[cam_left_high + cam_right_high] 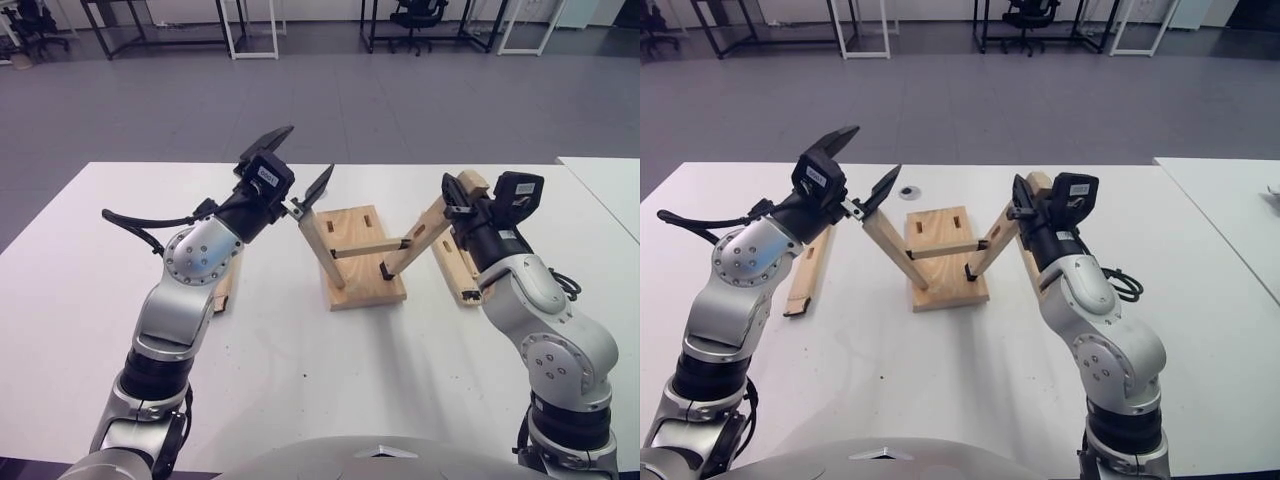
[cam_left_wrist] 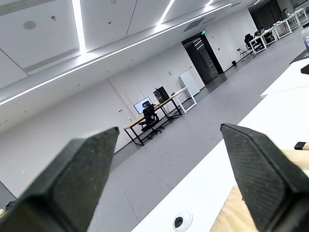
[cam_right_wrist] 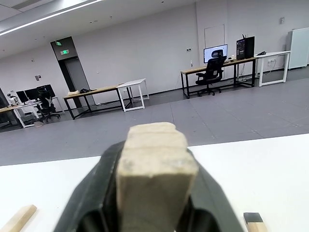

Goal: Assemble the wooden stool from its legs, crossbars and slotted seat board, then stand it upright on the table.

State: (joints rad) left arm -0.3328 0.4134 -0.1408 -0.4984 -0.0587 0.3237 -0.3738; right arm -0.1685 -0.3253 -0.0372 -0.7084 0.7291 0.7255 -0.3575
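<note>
Right fingers (image 3: 92, 200) grip one wooden leg (image 3: 154, 179).
Left fingers (image 1: 318, 186) spread wide, with the other leg (image 1: 322, 250) just beside them and the seat board (image 1: 365, 292) below.

The left gripper (image 1: 305, 158) has open air between its fingers, but a leg (image 1: 322, 250) stands just under the lower one, with the crossbar (image 1: 368, 247) beyond. The right gripper (image 1: 458, 200) is filled by the other leg (image 1: 420, 240); bare table (image 1: 300, 350) lies below both.

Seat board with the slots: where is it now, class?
In the left eye view the seat board lies flat on the table between both arms, beneath the leg-and-crossbar frame that the right pincer grips.
</note>
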